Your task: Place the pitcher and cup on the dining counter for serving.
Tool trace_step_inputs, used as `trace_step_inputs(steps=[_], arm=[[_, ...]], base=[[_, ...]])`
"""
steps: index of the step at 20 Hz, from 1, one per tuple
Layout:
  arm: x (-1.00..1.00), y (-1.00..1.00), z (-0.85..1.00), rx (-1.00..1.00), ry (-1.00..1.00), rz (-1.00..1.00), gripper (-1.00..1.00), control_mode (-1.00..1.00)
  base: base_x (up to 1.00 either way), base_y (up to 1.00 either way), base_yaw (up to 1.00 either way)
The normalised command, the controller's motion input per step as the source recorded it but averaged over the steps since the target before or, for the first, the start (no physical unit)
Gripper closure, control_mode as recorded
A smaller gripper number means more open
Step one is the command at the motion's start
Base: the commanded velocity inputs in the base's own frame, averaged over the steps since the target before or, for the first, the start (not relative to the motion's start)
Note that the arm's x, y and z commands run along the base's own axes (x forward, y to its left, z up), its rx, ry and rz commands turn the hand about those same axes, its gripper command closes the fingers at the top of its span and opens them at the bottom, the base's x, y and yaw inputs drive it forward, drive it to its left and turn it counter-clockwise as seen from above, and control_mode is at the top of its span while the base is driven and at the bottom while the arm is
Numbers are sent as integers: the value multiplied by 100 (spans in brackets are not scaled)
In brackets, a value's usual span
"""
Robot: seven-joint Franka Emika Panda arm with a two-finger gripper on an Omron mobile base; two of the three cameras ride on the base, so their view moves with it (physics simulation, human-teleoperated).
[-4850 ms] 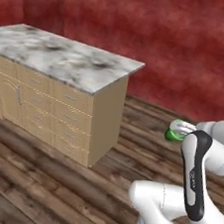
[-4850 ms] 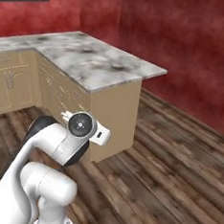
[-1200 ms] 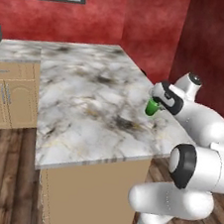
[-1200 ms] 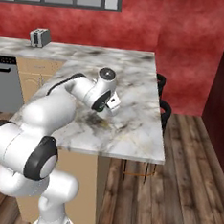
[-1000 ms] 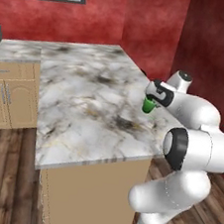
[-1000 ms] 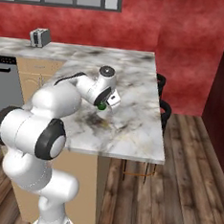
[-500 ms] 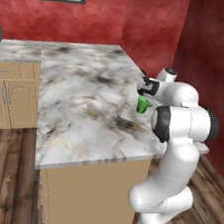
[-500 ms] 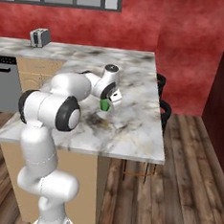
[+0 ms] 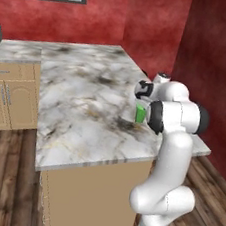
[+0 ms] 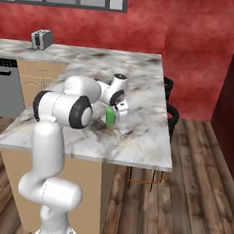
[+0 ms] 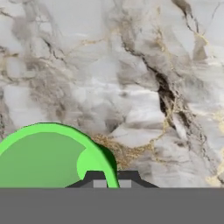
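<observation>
The cup [image 9: 140,114] is a small bright green tumbler, upright, low over the dining counter [image 9: 80,105] towards its right edge and roughly midway between near and far ends (whether its base touches the marble cannot be told). The hand view looks down into its open mouth, the rim [image 11: 65,133] a bright green arc. The dining counter is a broad white-grey marble slab with dark and golden veins, on a plain tan panel base [image 9: 93,198].

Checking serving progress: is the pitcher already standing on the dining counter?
No: the dining counter carries just the green cup, pinched in the end effector.
</observation>
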Motion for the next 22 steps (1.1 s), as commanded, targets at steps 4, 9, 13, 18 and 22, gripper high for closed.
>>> trace_step_inputs(steps=[4, 9, 13, 18, 22], arm=[[0, 0, -60, 0, 11, 0, 100, -100], [1, 0, -18, 0, 4, 0, -100, -100], [-3, 0, 0, 0, 0, 0, -100, -100], [-32, 0, 16, 0, -8, 0, -100, -100], [-57, 8, 53, -1, -19, 0, -100, -100]], base=[[0, 0, 0], [0, 0, 0], [0, 0, 0], [0, 0, 0], [0, 0, 0]])
